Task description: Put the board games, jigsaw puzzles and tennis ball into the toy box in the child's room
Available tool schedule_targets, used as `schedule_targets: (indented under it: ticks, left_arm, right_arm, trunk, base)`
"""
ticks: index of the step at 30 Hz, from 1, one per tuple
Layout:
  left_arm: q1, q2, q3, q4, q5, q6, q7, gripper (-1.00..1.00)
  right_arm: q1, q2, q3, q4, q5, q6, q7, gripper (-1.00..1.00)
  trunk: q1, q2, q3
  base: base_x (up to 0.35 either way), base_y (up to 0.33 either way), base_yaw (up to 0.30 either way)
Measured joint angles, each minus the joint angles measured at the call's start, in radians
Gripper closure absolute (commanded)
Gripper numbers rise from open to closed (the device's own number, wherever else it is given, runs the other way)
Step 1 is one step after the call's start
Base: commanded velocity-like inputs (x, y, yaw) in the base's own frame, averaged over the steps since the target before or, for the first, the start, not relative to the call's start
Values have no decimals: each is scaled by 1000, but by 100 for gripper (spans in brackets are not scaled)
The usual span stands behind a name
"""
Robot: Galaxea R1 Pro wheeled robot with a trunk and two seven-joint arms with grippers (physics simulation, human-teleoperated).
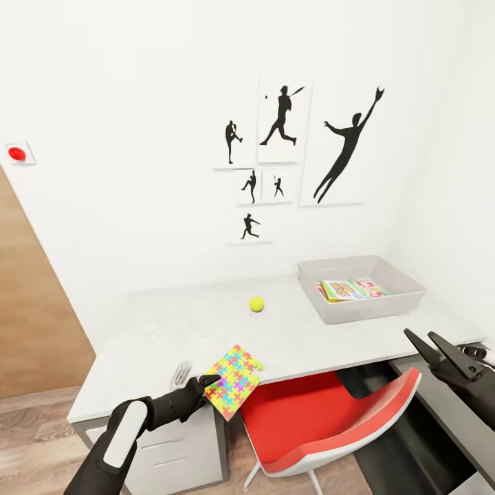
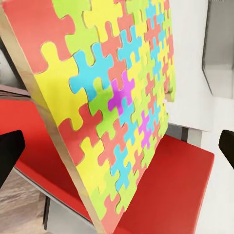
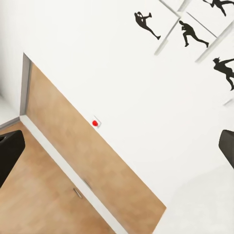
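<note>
A multicolour jigsaw puzzle (image 1: 236, 382) (image 2: 112, 102) sits tilted at the front edge of the light grey table (image 1: 172, 323), one corner hanging over the red chair. My left gripper (image 1: 206, 381) (image 2: 118, 148) is open right at the puzzle's near corner; its fingertips (image 2: 9, 153) stand wide apart on either side. The tennis ball (image 1: 256, 304) rests mid-table. At the back right, the grey toy box (image 1: 357, 313) holds colourful board games (image 1: 350, 289). My right gripper (image 1: 430, 346) (image 3: 117, 146) hovers open off the table's right front, with nothing between its fingers.
A red chair (image 1: 330, 412) (image 2: 170, 185) is tucked under the table front, directly below the puzzle. A small pale object (image 1: 181, 375) lies by my left gripper. White drawers stand under the table's left end. A wooden door (image 1: 34, 309) is at the left, the white wall behind.
</note>
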Motion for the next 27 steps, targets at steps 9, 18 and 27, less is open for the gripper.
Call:
schedule_targets:
  ticks: [9, 18, 27]
  left_arm:
    - [0, 0, 0, 0, 0, -1, 0, -100]
    - [0, 0, 0, 1, 0, -1, 0, -100]
    - [0, 0, 2, 0, 0, 0, -1, -100]
  right_arm:
    - [0, 0, 1, -1, 0, 0, 0, -100]
    - [0, 0, 2, -2, 0, 0, 0, -100]
    - [0, 0, 2, -2, 0, 0, 0, -100]
  trunk:
    - [0, 0, 0]
    - [0, 0, 0]
    - [0, 0, 0]
  base:
    - [33, 17, 0]
    - [-13, -20, 0]
    - [-24, -40, 0]
